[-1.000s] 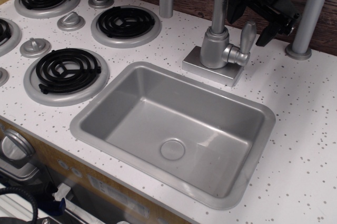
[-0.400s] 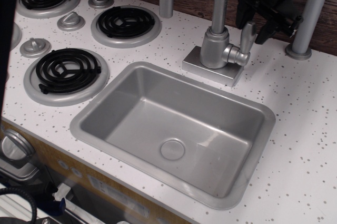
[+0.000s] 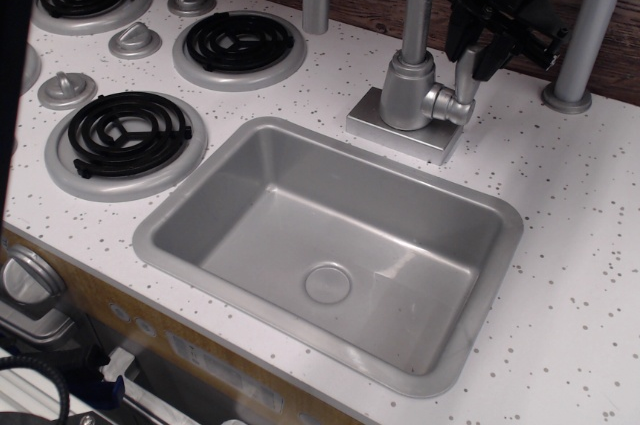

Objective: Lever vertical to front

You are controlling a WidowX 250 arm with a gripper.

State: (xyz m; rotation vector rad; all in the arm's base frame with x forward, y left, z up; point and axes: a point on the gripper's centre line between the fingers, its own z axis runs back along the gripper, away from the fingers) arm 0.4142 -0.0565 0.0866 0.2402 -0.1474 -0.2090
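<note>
Because the small silver-grey paddle-shaped lever (image 3: 466, 82) stands upright on the side stub of the faucet and looks stiff, smooth and light, the black gripper (image 3: 474, 53), its fingers apparently closed around the paddle's top, should hold there firmly.

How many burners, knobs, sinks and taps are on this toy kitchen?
Burners with black coils: 4
Grey knobs: 5
Sink: 1
Tap, with its lever under the gripper: 1
Total: 11
</note>
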